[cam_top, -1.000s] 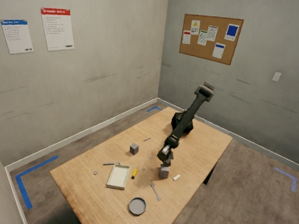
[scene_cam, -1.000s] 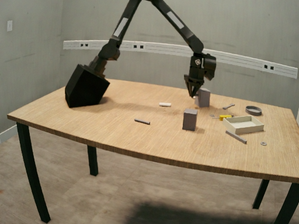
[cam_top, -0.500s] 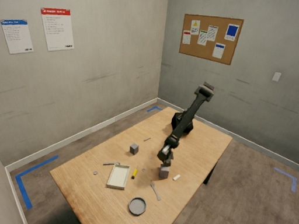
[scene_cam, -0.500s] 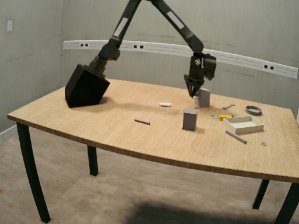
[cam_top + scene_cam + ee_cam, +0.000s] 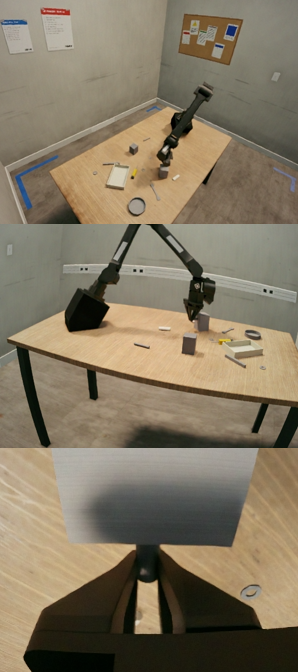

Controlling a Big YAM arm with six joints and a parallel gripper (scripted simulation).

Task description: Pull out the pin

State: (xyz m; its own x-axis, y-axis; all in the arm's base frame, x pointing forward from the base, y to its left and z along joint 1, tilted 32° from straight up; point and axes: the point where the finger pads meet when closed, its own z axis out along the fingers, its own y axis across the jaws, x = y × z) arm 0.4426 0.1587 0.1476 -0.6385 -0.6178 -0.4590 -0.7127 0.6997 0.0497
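A grey block stands upright on the table; it also shows in the top view and the exterior view. A dark pin sticks out of the block's side, its far end against the block's face. My gripper is shut on the pin right beside the block; it shows in the top view and the exterior view as well. A second grey block stands apart, also in the top view.
A white tray, a yellow item, a grey ring dish, a white cylinder, a grey rod, a grey bar and a washer lie on the table. The black arm base stands at one end.
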